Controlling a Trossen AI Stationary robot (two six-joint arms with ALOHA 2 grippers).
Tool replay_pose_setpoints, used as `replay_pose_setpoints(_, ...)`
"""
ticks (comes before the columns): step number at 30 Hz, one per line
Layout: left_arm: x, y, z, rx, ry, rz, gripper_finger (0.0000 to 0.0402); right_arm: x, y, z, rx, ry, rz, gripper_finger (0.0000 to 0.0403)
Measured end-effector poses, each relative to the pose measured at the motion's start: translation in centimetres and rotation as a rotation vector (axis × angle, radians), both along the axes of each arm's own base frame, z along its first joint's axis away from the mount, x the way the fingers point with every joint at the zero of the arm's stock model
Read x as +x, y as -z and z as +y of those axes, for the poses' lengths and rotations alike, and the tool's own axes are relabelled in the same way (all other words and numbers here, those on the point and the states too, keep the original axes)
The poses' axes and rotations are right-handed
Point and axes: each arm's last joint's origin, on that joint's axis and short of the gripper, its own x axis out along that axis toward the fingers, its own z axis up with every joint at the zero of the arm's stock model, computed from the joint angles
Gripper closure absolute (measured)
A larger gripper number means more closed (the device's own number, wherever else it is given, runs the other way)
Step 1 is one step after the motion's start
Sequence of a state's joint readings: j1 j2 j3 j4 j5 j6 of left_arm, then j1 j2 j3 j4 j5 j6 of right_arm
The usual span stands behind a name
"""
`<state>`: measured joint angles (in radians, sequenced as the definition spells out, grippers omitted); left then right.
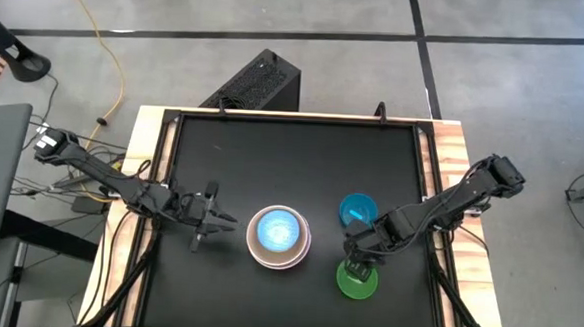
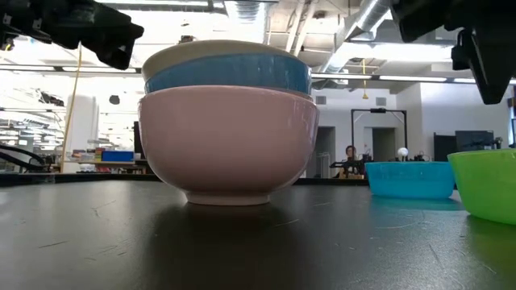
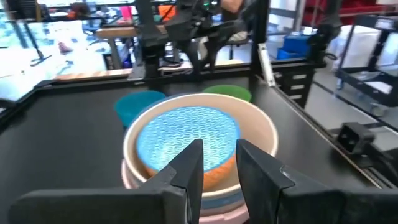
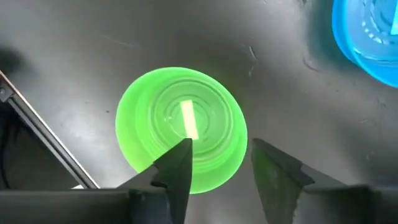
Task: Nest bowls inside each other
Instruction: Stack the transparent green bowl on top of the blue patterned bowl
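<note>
- Overhead first: my right gripper (image 1: pixel 359 264) hangs over the green bowl (image 1: pixel 357 280) near the table's front right, fingers spread, holding nothing; the small teal bowl (image 1: pixel 358 209) sits just behind it, apart from it; the nested stack (image 1: pixel 278 237) stands mid-table, and my left gripper (image 1: pixel 209 218) waits just beside its left side
- Step in hand, as I judge it: the green bowl is being taken up, and it is not yet gripped; next I need one finger inside the rim and one outside, then a clean lift across to the stack
- Table-level view: the pink bowl (image 2: pixel 229 142) carries the blue bowl (image 2: pixel 230 74) and a cream-white bowl (image 2: pixel 210 50) inside it; green and teal stand at the right, their rims overlapping from here, so a straight-up lift looks safest
- Left wrist view: my left fingers (image 3: pixel 189 165) stand part open and empty, pointing at the stack's near rim, with a light blue bowl (image 3: pixel 186 134) innermost; the top of the stack is free to receive
- Right wrist view: my right fingers (image 4: pixel 179 163) straddle the green bowl's near edge, gap open; bare black mat (image 4: pixel 87 56) lies all round, though a table rail runs close on one side
</note>
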<state>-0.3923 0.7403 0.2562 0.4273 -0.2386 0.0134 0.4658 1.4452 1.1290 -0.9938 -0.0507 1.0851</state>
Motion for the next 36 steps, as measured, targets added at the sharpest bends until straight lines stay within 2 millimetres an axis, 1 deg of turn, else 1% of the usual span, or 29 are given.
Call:
replay_pose_setpoints(2, -0.1, -0.1, 0.0, -0.005, 0.022, -0.007, 0.0317, -0.1, 0.6, -0.1, -0.004, 0.003, 0.010, 0.0217)
replay_pose_setpoints(7, -0.2, -0.2, 0.0, -0.014, 0.036, -0.007, 0.0317, -0.9, 3.5, -0.5, -0.026, 0.008, 0.058, 0.0213)
replay_pose_setpoints(10, -0.2, -0.1, 0.0, -0.019, 0.035, 0.000, 0.0317, -1.2, 4.8, -0.6, -0.027, 0.006, 0.060, 0.0217)
replay_pose_setpoints(13, -0.2, -0.1, 0.0, -0.021, 0.036, 0.000, 0.0317, -1.2, 5.8, -0.6, -0.006, -0.018, 0.020, 0.0223)
replay_pose_setpoints(16, -0.2, -0.1, 0.0, -0.021, 0.036, 0.000, 0.0317, -1.5, 6.9, -0.7, 0.010, -0.023, 0.027, 0.0229)
replay_pose_setpoints(19, -0.2, -0.1, 0.0, -0.022, 0.037, 0.001, 0.0317, -1.7, 7.5, -0.8, 0.013, -0.032, 0.023, 0.0238)
replay_pose_setpoints(22, -0.2, -0.1, 0.0, -0.025, 0.038, 0.002, 0.0317, -1.5, 7.5, -0.7, 0.020, -0.042, 0.000, 0.0269)
replay_pose_setpoints(24, -0.2, -0.1, 0.0, -0.024, 0.038, 0.003, 0.0317, -1.3, 7.4, -0.7, 0.031, -0.042, -0.022, 0.0305)
replay_pose_setpoints(27, -0.2, 0.0, 0.0, -0.022, 0.037, 0.010, 0.0317, -1.1, 7.1, -0.5, 0.050, -0.044, -0.040, 0.0372)
replay_pose_setpoints(28, -0.2, 0.0, 0.0, -0.021, 0.037, 0.011, 0.0317, -1.0, 6.9, -0.5, 0.055, -0.044, -0.041, 0.0386)
replay_pose_setpoints(30, -0.2, 0.0, 0.0, -0.021, 0.037, 0.011, 0.0317, -0.5, 6.1, -0.4, 0.072, -0.038, -0.051, 0.0390)
replay_pose_setpoints(32, -0.2, 0.0, 0.0, -0.021, 0.038, 0.011, 0.0317, 0.0, 4.9, -0.4, 0.083, -0.032, -0.064, 0.0390)
replay_pose_setpoints(36, -0.2, 0.0, -0.1, -0.022, 0.049, 0.011, 0.0317, 1.3, 1.5, -0.4, 0.091, -0.058, -0.126, 0.0398)
